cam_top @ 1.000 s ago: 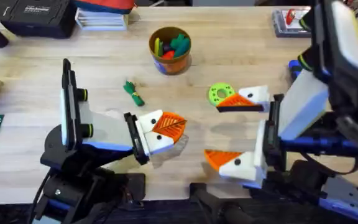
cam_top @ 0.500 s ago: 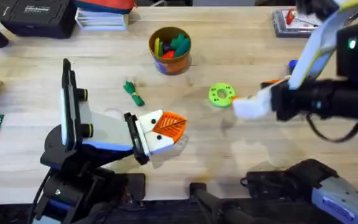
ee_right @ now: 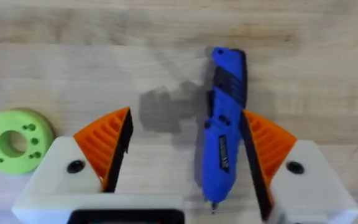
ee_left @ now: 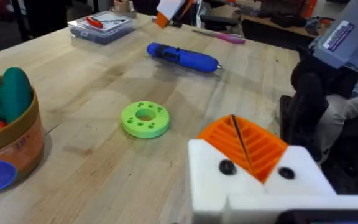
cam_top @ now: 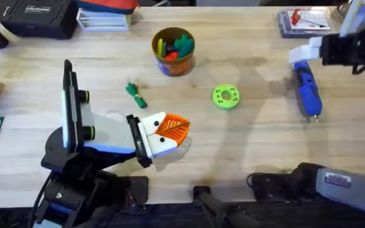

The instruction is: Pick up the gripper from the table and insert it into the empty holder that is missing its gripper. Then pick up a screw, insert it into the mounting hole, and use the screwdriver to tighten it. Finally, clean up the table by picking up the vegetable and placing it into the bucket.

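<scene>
Right end effector (ee_right: pixel 185 149) spread wide above the stubby blue-handled screwdriver (cam_top: pixel 308 90) lying far right on the wooden desk (cam_top: pixel 246 152); left end effector (cam_top: pixel 170 132) clenched, near left

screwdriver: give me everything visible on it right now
The screwdriver is stubby, with a thick bright-blue plastic-looking handle carrying darker panels, and a short thin metal tip. It lies flat on the wooden table, at the right, beyond the green ring. The right gripper hovers over it, jaws open, orange pads either side. Contact cannot be told.
</scene>
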Robot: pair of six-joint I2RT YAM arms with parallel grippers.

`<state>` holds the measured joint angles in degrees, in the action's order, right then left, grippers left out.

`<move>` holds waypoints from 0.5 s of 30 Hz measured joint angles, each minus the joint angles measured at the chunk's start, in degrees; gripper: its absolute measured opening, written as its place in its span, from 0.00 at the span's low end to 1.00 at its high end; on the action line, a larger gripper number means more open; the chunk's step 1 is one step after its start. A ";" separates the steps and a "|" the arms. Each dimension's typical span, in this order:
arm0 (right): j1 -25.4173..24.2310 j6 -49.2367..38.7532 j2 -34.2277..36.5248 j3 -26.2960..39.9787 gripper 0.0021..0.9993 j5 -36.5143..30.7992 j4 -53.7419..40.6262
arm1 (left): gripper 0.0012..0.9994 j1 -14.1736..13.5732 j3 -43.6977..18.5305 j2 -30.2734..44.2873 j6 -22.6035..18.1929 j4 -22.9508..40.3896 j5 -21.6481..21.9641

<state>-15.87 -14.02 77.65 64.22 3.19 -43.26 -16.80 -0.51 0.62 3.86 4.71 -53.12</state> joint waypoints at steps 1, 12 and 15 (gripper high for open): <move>-0.40 -0.85 1.69 1.22 0.99 -0.09 -0.03 | 0.00 0.00 0.00 0.02 0.00 0.00 0.00; -2.80 -12.01 13.57 3.18 0.99 -0.45 -1.31 | 0.00 0.00 0.00 0.01 0.00 0.00 0.00; -4.64 -13.10 15.39 3.18 0.99 -1.33 -1.08 | 0.00 0.00 0.00 0.00 0.00 0.00 0.00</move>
<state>-20.51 -27.12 93.05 67.40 1.86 -44.34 -16.80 -0.51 0.62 3.86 4.71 -53.13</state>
